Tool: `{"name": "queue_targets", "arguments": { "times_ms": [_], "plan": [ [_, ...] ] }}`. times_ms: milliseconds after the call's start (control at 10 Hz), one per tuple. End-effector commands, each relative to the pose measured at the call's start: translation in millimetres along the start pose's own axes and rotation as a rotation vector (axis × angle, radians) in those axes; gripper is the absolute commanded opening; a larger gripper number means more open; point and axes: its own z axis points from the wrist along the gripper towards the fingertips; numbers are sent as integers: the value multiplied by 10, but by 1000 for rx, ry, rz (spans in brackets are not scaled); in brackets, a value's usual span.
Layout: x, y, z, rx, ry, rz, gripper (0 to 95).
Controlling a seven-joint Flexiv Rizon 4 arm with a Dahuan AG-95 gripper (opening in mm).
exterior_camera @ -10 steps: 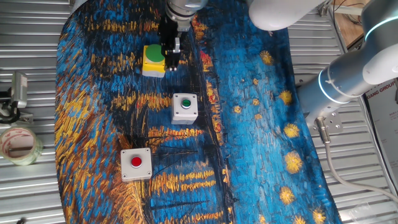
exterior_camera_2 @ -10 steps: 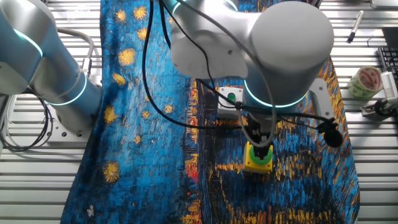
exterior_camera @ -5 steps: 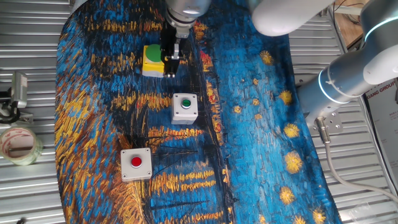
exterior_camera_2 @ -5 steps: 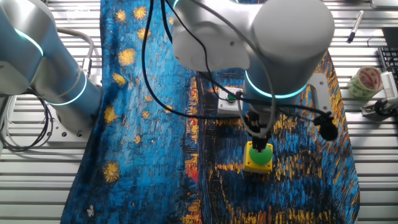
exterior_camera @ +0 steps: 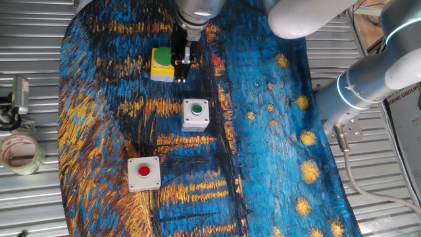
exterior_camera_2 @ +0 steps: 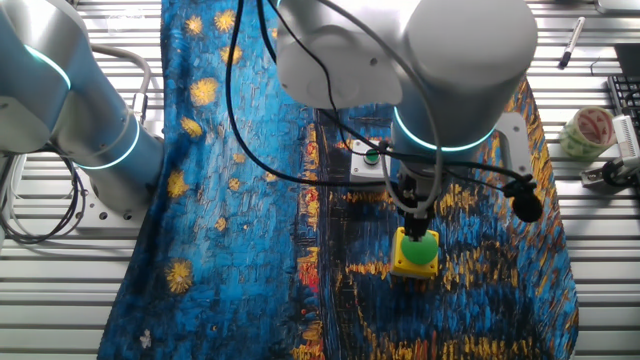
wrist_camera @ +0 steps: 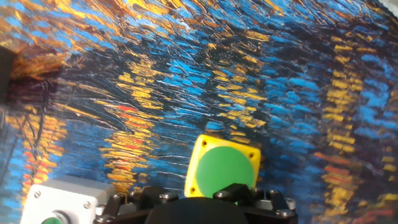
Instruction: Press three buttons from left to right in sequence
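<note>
The yellow box with the big green dome (exterior_camera: 160,64) sits at the far end of the painted cloth; it also shows in the other fixed view (exterior_camera_2: 417,252) and in the hand view (wrist_camera: 225,167). The grey-white box with the small green button (exterior_camera: 196,112) is in the middle, partly hidden behind the arm in the other fixed view (exterior_camera_2: 371,156). The grey-white box with the red button (exterior_camera: 144,172) is nearest. My gripper (exterior_camera: 179,71) hangs just above the green dome's right side (exterior_camera_2: 415,226). Its fingertips are not clear enough to tell their state.
A roll of tape (exterior_camera: 20,153) lies on the slatted metal table left of the cloth, also visible in the other fixed view (exterior_camera_2: 588,131). A metal clamp (exterior_camera: 16,99) sits beside it. The robot's base (exterior_camera: 368,85) stands at the right.
The gripper has shifted slightly sideways above the big green dome, which now shows below the fingers. The boxes have not moved.
</note>
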Motion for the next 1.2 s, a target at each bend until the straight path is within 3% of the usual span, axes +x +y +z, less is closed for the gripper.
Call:
{"name": "queue_targets", "arguments": {
  "times_ms": [100,600,1200],
  "plan": [
    [93,-42,-69,-3,6,-5,570],
    [74,-43,-29,-4,-10,-5,570],
    [78,-46,-31,-11,-8,-14,570]
  ]
}}
